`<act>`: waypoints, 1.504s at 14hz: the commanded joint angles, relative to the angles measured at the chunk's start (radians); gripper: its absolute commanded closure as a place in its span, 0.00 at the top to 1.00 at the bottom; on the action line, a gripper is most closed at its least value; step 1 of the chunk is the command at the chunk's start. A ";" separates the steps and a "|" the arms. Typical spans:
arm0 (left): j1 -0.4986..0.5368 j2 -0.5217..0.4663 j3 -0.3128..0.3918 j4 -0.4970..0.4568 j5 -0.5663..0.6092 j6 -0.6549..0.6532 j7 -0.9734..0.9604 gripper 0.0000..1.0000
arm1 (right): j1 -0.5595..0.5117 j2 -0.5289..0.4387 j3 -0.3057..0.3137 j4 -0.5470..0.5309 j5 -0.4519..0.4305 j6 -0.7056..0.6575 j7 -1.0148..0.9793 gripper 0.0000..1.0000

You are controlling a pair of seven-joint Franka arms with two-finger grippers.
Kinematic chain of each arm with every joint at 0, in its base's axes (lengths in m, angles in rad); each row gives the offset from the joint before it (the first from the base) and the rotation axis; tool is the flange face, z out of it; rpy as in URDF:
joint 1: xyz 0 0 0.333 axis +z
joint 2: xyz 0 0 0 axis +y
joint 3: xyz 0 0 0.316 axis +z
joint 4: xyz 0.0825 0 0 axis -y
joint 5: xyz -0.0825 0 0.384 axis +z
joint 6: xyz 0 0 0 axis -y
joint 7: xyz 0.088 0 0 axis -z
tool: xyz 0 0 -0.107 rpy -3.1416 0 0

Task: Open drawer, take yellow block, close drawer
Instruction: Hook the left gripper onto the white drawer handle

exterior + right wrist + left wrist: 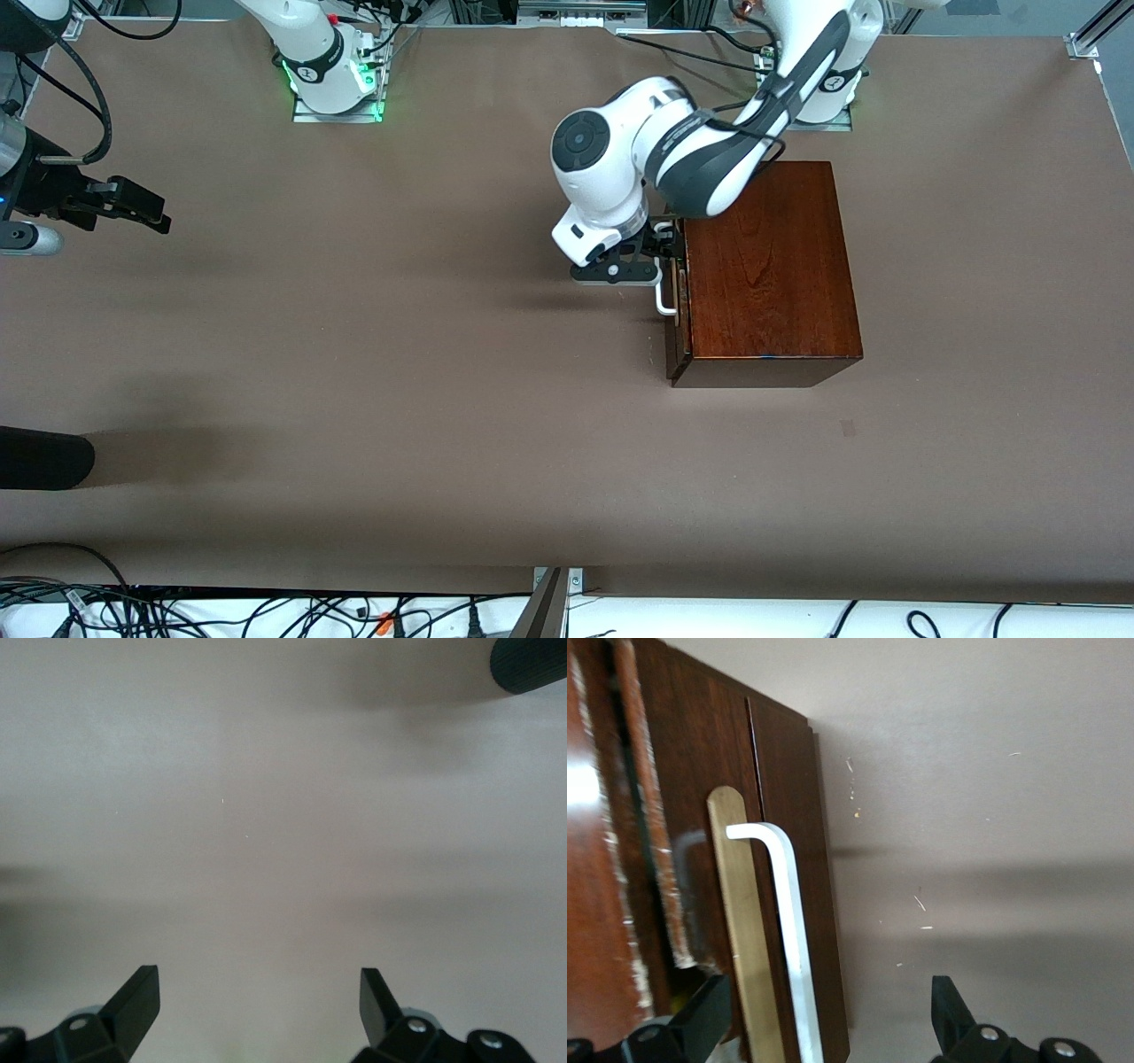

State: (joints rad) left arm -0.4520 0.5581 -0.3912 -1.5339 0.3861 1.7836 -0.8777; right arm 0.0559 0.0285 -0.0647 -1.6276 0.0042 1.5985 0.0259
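The dark wooden box (771, 266) stands toward the left arm's end of the table. Its drawer (679, 310) faces the table's middle and looks shut or barely ajar. My left gripper (666, 257) is open at the drawer front (788, 771), one finger on each side of the white bar handle (788, 904) without gripping it. A brass plate (740, 904) lies under the handle. The yellow block is hidden. My right gripper (165, 213) waits open over bare table at the right arm's end, with nothing between its fingers (137, 992).
A black rounded object (44, 456) lies at the table's edge at the right arm's end, nearer the front camera than the right gripper; it also shows in the right wrist view (532, 660). Cables run along the near edge (266, 611). Brown tabletop (399, 354) spreads between the arms.
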 commanded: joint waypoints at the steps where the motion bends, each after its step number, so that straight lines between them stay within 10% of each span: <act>1: -0.017 -0.007 0.006 -0.038 0.056 0.008 -0.052 1.00 | -0.004 -0.007 0.006 0.002 -0.003 -0.009 0.003 1.00; 21: 0.006 0.014 0.017 -0.147 0.056 0.203 -0.064 1.00 | -0.002 -0.004 0.006 0.000 -0.003 -0.009 0.003 1.00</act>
State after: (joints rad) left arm -0.4544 0.5731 -0.3690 -1.6669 0.4143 1.9561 -0.9223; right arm 0.0559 0.0292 -0.0646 -1.6277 0.0042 1.5984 0.0259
